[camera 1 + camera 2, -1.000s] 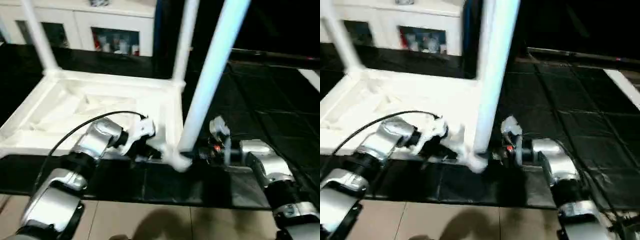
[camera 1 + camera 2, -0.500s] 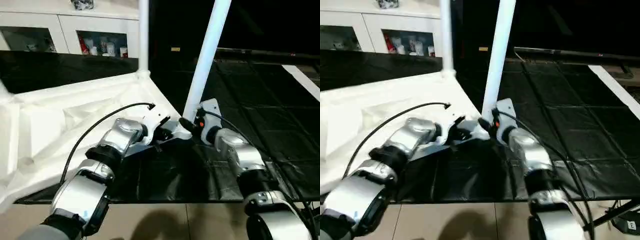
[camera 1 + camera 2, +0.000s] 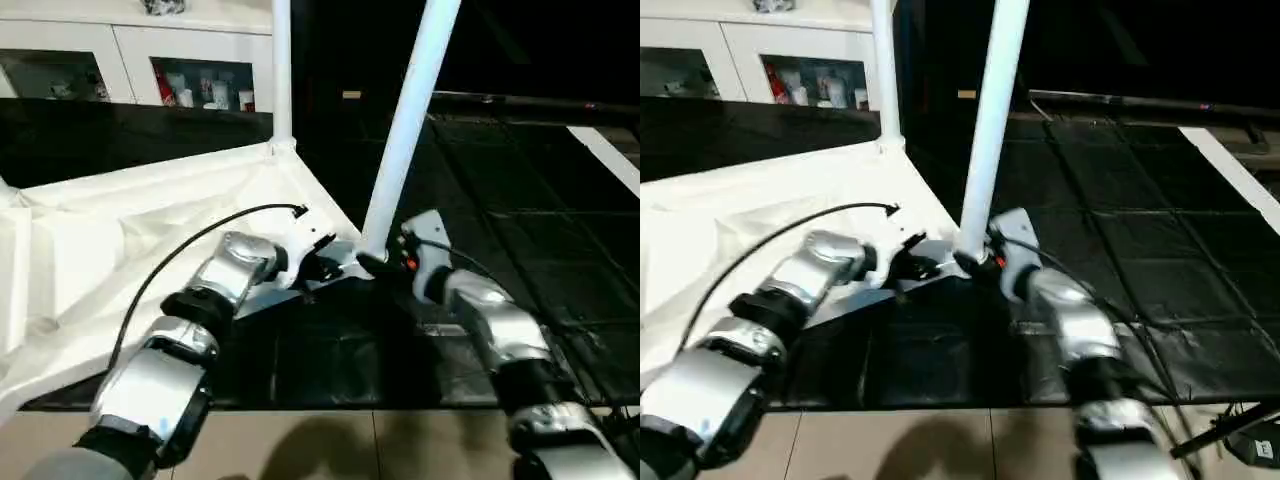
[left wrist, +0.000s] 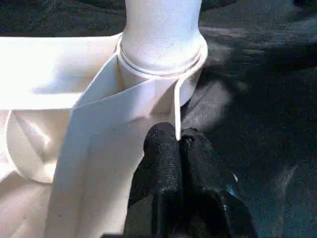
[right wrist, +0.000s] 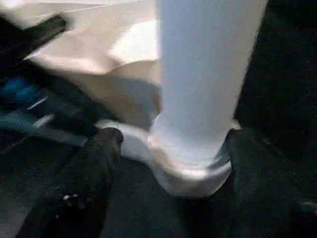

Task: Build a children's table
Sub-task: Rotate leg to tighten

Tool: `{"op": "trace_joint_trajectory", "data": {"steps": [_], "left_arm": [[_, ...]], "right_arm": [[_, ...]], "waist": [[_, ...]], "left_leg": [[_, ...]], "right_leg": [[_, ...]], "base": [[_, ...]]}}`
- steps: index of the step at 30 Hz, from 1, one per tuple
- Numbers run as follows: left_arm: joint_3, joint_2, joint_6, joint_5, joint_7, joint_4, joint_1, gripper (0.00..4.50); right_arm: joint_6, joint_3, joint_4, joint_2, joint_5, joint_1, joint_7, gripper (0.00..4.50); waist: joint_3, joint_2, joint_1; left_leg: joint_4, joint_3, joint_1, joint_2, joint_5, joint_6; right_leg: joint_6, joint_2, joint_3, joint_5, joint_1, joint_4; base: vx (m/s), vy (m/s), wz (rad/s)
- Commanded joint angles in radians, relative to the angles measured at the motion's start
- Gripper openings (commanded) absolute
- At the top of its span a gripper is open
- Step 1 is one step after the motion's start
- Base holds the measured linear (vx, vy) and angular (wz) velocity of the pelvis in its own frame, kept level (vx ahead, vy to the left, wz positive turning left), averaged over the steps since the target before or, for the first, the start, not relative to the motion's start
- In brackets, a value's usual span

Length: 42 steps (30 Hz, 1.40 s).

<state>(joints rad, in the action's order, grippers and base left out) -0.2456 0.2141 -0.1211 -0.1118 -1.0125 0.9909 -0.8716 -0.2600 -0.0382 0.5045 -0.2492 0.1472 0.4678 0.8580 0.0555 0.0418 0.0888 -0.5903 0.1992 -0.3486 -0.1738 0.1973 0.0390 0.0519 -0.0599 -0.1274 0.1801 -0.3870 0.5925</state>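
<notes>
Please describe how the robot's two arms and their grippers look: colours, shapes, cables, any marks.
Both forearms are built of rounded silver segments joined by black ribbed rings. A thin black cable arcs over the left arm. The left gripper has two glossy black fingers. The right gripper has matte black fingers, and its wrist carries a pale plate with a small red-orange light.

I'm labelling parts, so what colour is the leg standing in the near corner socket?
White, like the tabletop; the leg shows best in the left eye view.
</notes>
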Motion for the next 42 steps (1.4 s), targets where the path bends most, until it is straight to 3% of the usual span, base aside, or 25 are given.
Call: {"op": "trace_joint_trajectory", "data": {"steps": [1, 4, 7, 9, 11, 18, 22, 23, 28, 37, 39, 42], "left_arm": [[-0.038, 0.015, 0.053, -0.008, -0.101, -0.037, 0.008, 0.0], [-0.049, 0.033, 0.08, -0.002, -0.179, -0.057, 0.024, 0.0], [-0.064, 0.054, 0.128, 0.009, -0.262, -0.088, 0.045, 0.0], [-0.075, 0.062, 0.145, 0.011, -0.301, -0.1, 0.052, 0.0], [-0.111, 0.088, 0.174, 0.007, -0.387, -0.118, 0.065, 0.0], [-0.132, 0.113, 0.202, 0.009, -0.485, -0.157, 0.081, 0.0], [-0.138, 0.113, 0.204, 0.014, -0.511, -0.181, 0.087, 0.0], [-0.142, 0.114, 0.202, 0.017, -0.518, -0.193, 0.091, 0.0], [-0.155, 0.116, 0.193, 0.026, -0.54, -0.229, 0.1, 0.0], [-0.154, 0.12, 0.194, 0.023, -0.546, -0.236, 0.104, 0.0], [-0.154, 0.121, 0.192, 0.023, -0.544, -0.241, 0.106, 0.0], [-0.155, 0.123, 0.189, 0.024, -0.537, -0.247, 0.11, 0.0]], "right_arm": [[-0.003, -0.022, -0.019, -0.032, 0.031, -0.004, 0.116, 3.89], [0.009, -0.016, -0.021, -0.065, 0.041, -0.002, 0.176, 4.02], [0.01, -0.013, -0.023, -0.102, 0.061, 0.002, 0.263, 4.36], [-0.005, -0.013, -0.027, -0.128, 0.084, 0.008, 0.325, 4.45], [0.032, -0.044, -0.018, -0.169, 0.077, 0.02, 0.398, 4.45], [0.081, -0.081, 0.017, -0.176, 0.076, 0.035, 0.517, 4.45], [0.097, -0.084, 0.045, -0.157, 0.077, 0.048, 0.53, 4.29], [0.102, -0.089, 0.056, -0.153, 0.079, 0.054, 0.533, 4.01], [0.121, -0.102, 0.097, -0.135, 0.08, 0.078, 0.547, 3.59], [0.122, -0.113, 0.128, -0.122, 0.08, 0.09, 0.58, 3.09], [0.123, -0.114, 0.137, -0.12, 0.081, 0.093, 0.588, 2.73], [0.131, -0.116, 0.148, -0.118, 0.08, 0.097, 0.595, 2.67]], "waist": [[-0.065, -0.005, 0.012], [-0.066, -0.009, 0.016], [-0.065, -0.007, 0.029], [-0.066, -0.009, 0.042], [-0.067, -0.007, 0.052], [-0.065, -0.007, 0.055], [-0.066, -0.006, 0.055], [-0.067, -0.007, 0.055], [-0.068, -0.007, 0.055], [-0.068, -0.007, 0.056], [-0.069, -0.006, 0.056], [-0.069, -0.006, 0.054]], "left_leg": [[0.063, -0.04, 0.004, -0.08, 0.125, -0.087], [0.062, -0.037, 0.006, -0.082, 0.124, -0.079], [0.061, -0.035, 0.007, -0.085, 0.132, -0.074], [0.062, -0.032, 0.016, -0.09, 0.132, -0.067], [0.062, -0.035, 0.009, -0.088, 0.131, -0.065], [0.064, -0.036, 0.01, -0.088, 0.15, -0.05], [0.064, -0.036, 0.011, -0.089, 0.142, -0.05], [0.063, -0.035, 0.01, -0.088, 0.135, -0.05], [0.063, -0.036, 0.008, -0.088, 0.128, -0.051], [0.062, -0.035, 0.008, -0.087, 0.13, -0.051], [0.062, -0.035, 0.009, -0.088, 0.123, -0.051], [0.062, -0.035, 0.007, -0.088, 0.118, -0.055]], "right_leg": [[0.133, -0.128, 0.081, 0.264, 0.058, -0.083], [0.153, -0.125, 0.08, 0.224, 0.053, -0.078], [0.157, -0.127, 0.08, 0.236, 0.054, -0.079], [0.162, -0.125, 0.082, 0.222, 0.046, -0.076], [0.158, -0.129, 0.081, 0.223, 0.052, -0.072], [0.141, -0.13, 0.079, 0.29, 0.049, -0.079], [0.157, -0.129, 0.081, 0.259, 0.049, -0.073], [0.157, -0.13, 0.081, 0.254, 0.05, -0.073], [0.163, -0.129, 0.08, 0.239, 0.05, -0.069], [0.157, -0.129, 0.08, 0.249, 0.051, -0.071], [0.156, -0.127, 0.08, 0.246, 0.051, -0.071], [0.162, -0.128, 0.08, 0.226, 0.051, -0.066]], "base": [[0.0, 0.0, 0.0], [0.0, 0.0, 0.0], [0.0, 0.0, 0.0], [0.0, 0.0, 0.0], [0.0, 0.0, 0.0], [0.0, 0.0, 0.0], [0.0, 0.0, 0.0], [0.0, 0.0, 0.0], [0.0, 0.0, 0.0], [0.0, 0.0, 0.0], [0.0, 0.0, 0.0], [0.0, 0.0, 0.0]]}}
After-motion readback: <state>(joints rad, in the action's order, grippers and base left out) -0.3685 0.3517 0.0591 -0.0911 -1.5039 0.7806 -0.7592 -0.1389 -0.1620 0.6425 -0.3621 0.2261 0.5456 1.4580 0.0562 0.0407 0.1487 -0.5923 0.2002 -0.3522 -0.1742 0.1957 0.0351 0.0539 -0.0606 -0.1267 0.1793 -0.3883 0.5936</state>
